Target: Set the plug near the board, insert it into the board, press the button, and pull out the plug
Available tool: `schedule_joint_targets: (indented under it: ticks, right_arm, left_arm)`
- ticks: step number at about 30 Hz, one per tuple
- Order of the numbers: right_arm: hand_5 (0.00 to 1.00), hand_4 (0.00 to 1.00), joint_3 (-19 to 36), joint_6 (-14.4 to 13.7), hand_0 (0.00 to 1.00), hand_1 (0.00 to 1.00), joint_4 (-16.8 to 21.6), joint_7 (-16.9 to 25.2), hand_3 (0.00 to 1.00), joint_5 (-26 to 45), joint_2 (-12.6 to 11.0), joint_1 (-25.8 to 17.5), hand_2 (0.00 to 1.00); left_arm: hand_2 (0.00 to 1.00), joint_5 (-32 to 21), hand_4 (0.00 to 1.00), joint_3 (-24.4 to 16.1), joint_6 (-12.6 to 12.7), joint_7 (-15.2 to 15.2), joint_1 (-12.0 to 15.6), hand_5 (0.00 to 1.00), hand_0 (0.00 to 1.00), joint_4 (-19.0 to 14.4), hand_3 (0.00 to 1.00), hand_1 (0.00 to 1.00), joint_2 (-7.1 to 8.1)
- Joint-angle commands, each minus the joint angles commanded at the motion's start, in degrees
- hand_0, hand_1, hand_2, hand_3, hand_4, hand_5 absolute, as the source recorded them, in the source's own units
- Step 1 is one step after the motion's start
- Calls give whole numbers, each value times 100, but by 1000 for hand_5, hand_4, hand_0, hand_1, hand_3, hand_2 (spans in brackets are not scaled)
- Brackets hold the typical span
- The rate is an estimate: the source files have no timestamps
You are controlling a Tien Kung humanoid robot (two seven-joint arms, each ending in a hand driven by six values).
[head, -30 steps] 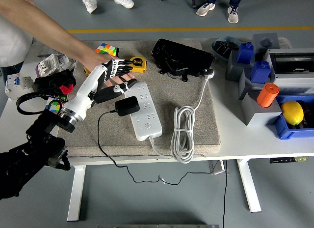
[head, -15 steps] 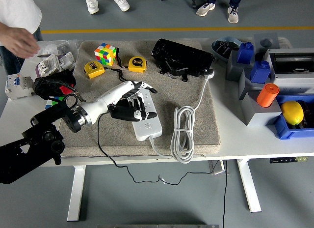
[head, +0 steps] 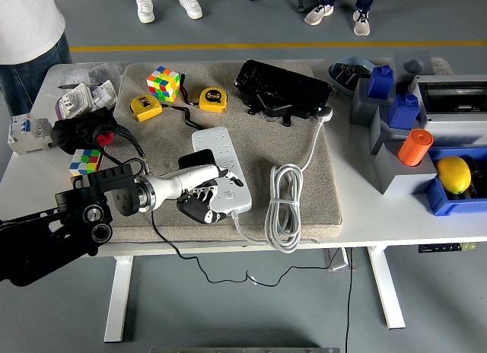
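Observation:
A white power strip (head: 226, 164) lies on the grey mat (head: 297, 147) in the middle of the table. My left hand (head: 202, 198) lies over the strip's near left corner. Its black fingers (head: 214, 192) are curled near the black plug (head: 194, 209), which shows just beyond the hand at the strip's left side. The plug's black cable (head: 157, 229) runs off the table's front edge. I cannot tell whether the prongs sit in a socket. My right arm is out of view.
The strip's coiled white cable (head: 283, 205) lies right of it. A Rubik's cube (head: 163, 82), two yellow tape measures (head: 214, 100) and a black pack (head: 281, 89) sit at the mat's far side. Blue bins (head: 456, 187) stand right. A person (head: 27, 26) stands far left.
My left hand closed and moved down the strip toward the near end. The person's arm, which reached over the mat, has pulled back off the table.

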Motion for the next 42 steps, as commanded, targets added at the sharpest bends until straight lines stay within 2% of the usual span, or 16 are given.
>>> schedule_joint_targets:
  ticks: [6,17,42]
  right_arm:
    - [492,998,2,1,697,694,4,1,571,-1,-7,-3,665]
    - [492,998,26,0,696,694,4,2,571,-5,9,-2,665]
    - [491,998,109,-8,696,694,25,8,571,-27,23,-8,665]
  left_arm:
    - [144,28,737,216,3,72,-105,2,41,164,841,101,-63]
    - [146,110,720,255,-5,182,-123,2,40,370,834,101,-113]
    - [145,116,737,419,-74,291,-161,2,41,491,818,101,-128]
